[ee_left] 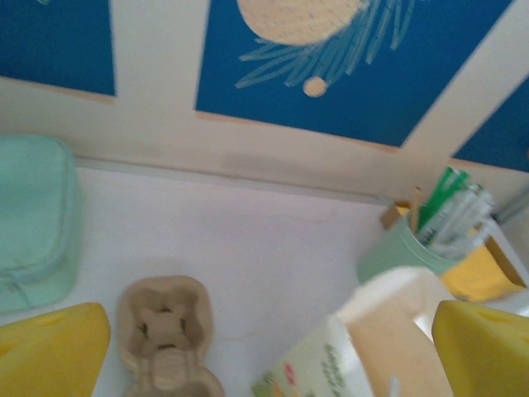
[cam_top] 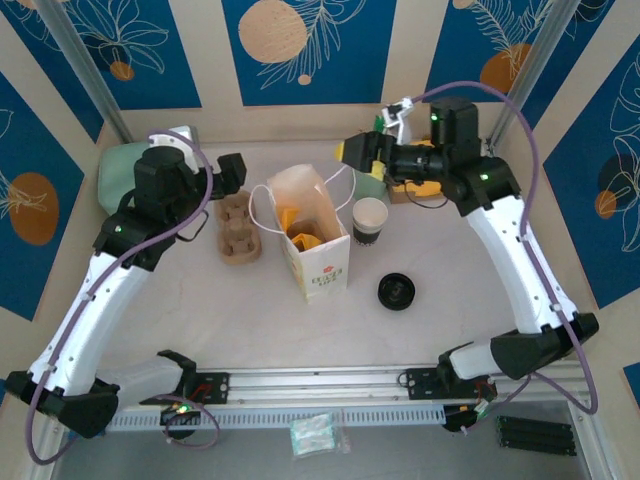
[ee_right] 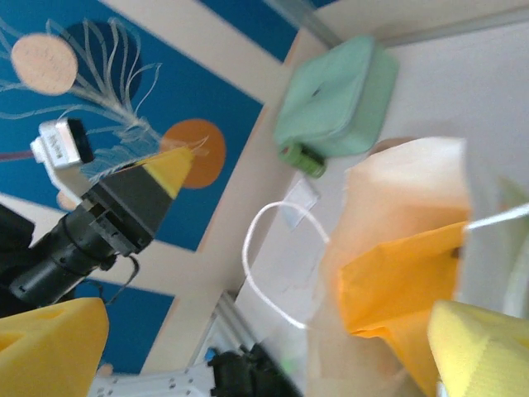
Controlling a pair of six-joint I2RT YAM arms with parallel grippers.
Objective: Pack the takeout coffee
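Note:
The white takeout coffee cup is in plain view. A white paper bag (cam_top: 318, 262) with string handles stands open mid-table, with orange tissue (ee_right: 405, 273) inside. My left gripper (cam_top: 232, 176) hovers open left of the bag (ee_left: 372, 343), above a cardboard cup carrier (cam_top: 238, 230); its yellow fingers (ee_left: 50, 351) are wide apart and hold nothing. My right gripper (cam_top: 358, 152) hangs open behind the bag's right rear corner, with nothing between its yellow fingers (ee_right: 483, 351).
A white cup with a black lower band (cam_top: 369, 220) stands right of the bag. A black round lid (cam_top: 397, 291) lies nearer the front. A mint holder of sachets (ee_left: 405, 252) and a green pouch (cam_top: 118, 178) sit along the back wall.

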